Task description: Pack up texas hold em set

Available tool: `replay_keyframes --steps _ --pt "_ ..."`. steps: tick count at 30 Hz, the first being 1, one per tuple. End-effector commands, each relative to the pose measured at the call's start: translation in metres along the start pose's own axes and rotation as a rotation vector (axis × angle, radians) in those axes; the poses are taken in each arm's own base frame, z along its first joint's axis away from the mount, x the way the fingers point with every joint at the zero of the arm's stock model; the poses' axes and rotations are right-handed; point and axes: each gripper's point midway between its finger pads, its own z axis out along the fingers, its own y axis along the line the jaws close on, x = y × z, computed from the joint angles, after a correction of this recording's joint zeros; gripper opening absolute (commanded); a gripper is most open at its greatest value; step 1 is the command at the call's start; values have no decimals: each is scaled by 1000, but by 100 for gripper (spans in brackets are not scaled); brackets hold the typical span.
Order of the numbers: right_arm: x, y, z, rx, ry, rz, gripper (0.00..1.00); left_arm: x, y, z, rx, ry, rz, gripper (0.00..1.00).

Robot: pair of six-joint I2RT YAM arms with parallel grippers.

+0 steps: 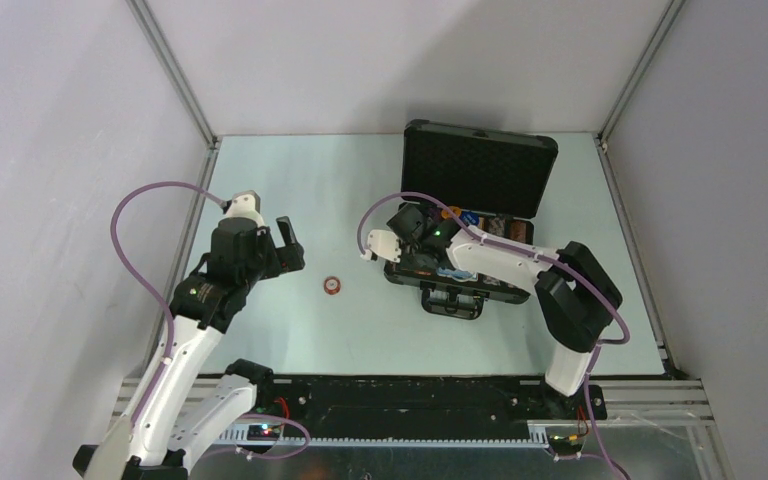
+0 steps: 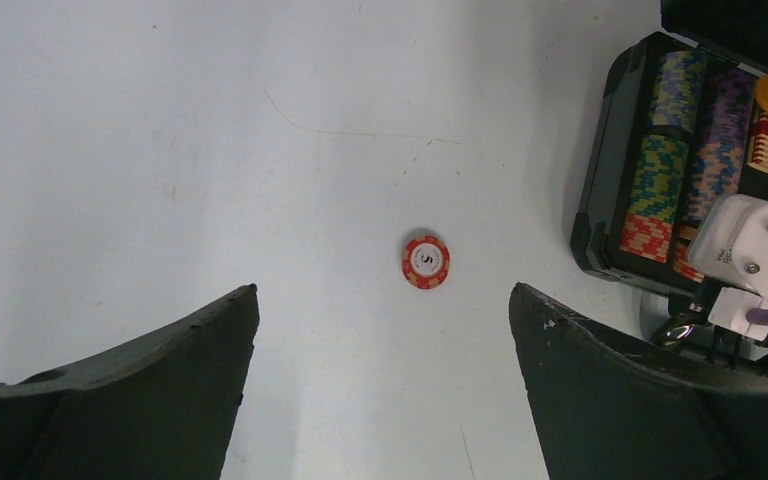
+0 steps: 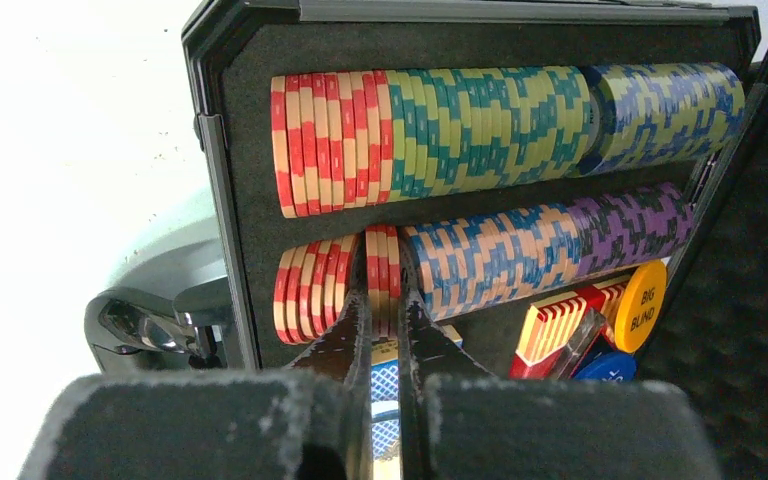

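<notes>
The black case (image 1: 412, 152) stands open at the back right, its foam lid (image 1: 480, 168) upright. In the right wrist view its multicoloured chip rows (image 3: 480, 125) lie side by side. My right gripper (image 3: 382, 290) is inside the case, shut on a few red-white chips (image 3: 382, 262) in the second row. A red-white card box (image 3: 560, 325) and a yellow "Big Blind" disc (image 3: 646, 305) lie beside the rows. One red-white chip (image 2: 426, 261) lies flat on the table left of the case (image 2: 600, 180). My left gripper (image 2: 382, 292) is open and empty, just short of it.
The case handle (image 1: 452, 303) sticks out toward the arms. A blue patterned card deck (image 3: 385, 385) shows under the right fingers. The right arm's white wrist (image 2: 760, 250) hangs over the case's near corner. Grey walls close in the table on three sides.
</notes>
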Motion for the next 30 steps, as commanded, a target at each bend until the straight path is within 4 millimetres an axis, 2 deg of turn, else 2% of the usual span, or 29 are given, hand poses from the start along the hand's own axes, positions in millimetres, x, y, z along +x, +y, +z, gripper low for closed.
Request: replay_keyframes --steps 1,9,11,20,30 --pt "6 69 23 -217 6 46 0 1 2 2 -2 3 20 100" --pt "1 48 4 -165 -47 35 32 1 2 1 -2 1 20 99" --pt "-2 44 1 -152 -63 30 35 1 3 1 -3 0 19 99" --pt "-12 31 -16 -123 -129 39 37 1 3 1 -5 0 20 99" --pt "-5 26 -17 -125 -118 57 39 1 3 1 -4 1 21 100"
